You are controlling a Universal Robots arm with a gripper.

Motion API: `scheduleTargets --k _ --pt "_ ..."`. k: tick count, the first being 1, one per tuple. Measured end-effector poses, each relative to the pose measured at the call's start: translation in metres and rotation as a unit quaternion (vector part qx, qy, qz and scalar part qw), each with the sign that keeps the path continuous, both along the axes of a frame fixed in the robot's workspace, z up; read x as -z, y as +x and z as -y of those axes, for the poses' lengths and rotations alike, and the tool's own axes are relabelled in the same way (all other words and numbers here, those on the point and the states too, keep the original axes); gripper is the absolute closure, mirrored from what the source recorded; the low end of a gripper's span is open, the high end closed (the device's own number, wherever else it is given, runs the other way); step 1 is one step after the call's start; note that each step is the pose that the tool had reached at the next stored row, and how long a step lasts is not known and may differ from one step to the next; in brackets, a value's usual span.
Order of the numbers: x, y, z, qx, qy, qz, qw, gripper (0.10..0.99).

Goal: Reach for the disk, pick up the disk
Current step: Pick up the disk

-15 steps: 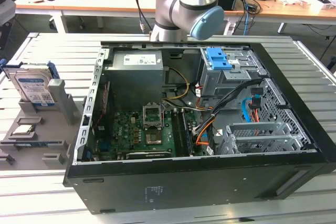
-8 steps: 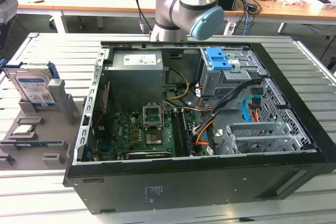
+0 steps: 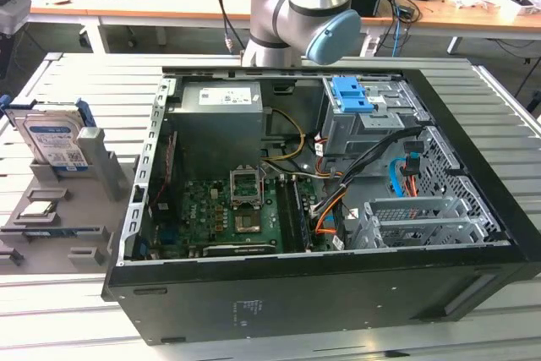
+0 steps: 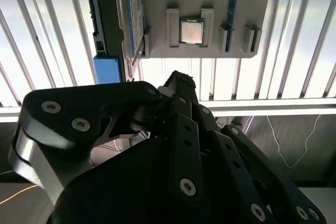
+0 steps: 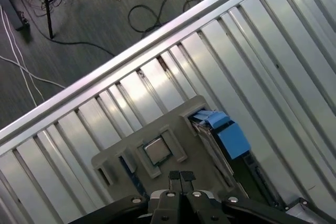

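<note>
Early reach stage. The disk (image 3: 52, 137) stands on edge in a slot of a grey holder (image 3: 101, 166) on the slatted desk (image 3: 84, 82), at the exterior view's left of the open computer case (image 3: 338, 293). A small square chip (image 3: 38, 209) lies flat in a recess of the same holder, just beside the disk. The arm (image 3: 304, 6) rises behind the case, well apart from the holder. In the first wrist view the gripper (image 5: 181, 176) has its fingertips closed together with nothing between them. It is directed toward the holder, the chip lying nearest its line and the blue-railed disk to one side. No contact with the disk is visible, and it appears fully seated in its slot. Judged from this, the reach is incomplete and the pick-up not begun.
</note>
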State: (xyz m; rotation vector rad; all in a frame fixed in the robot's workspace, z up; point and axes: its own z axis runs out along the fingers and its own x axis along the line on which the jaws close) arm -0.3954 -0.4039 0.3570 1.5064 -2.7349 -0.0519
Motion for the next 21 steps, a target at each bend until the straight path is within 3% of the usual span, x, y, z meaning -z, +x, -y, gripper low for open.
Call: scheduleTargets --k 9,16,21 --pt "0.0000 0.0000 0.0000 -0.065 0.0000 0.0000 0.9979 0.980" --pt "0.0000 0.0000 0.0000 -0.118 0.0000 0.0000 0.9930 0.980" --pt "0.0000 0.0000 0.0000 -0.154 0.0000 0.0000 0.9880 0.980"
